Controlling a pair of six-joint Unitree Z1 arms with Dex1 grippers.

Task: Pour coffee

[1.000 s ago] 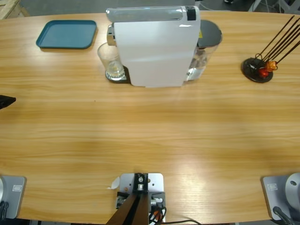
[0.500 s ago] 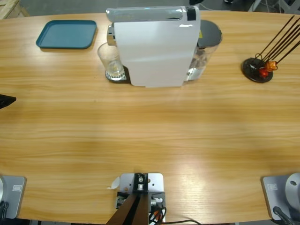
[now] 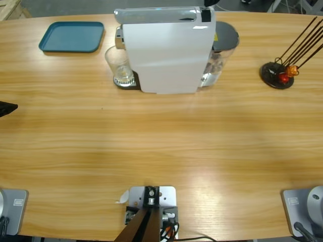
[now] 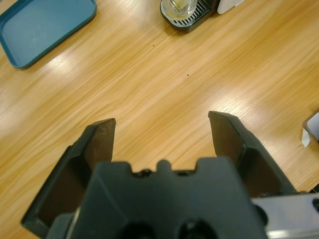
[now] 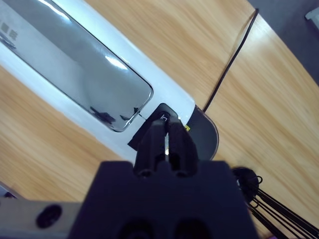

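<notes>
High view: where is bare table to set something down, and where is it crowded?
Bare: the wide wooden table in front of the coffee machine. Crowded: back edge, with teal tray, glass under the spout, and stick holder.
</notes>
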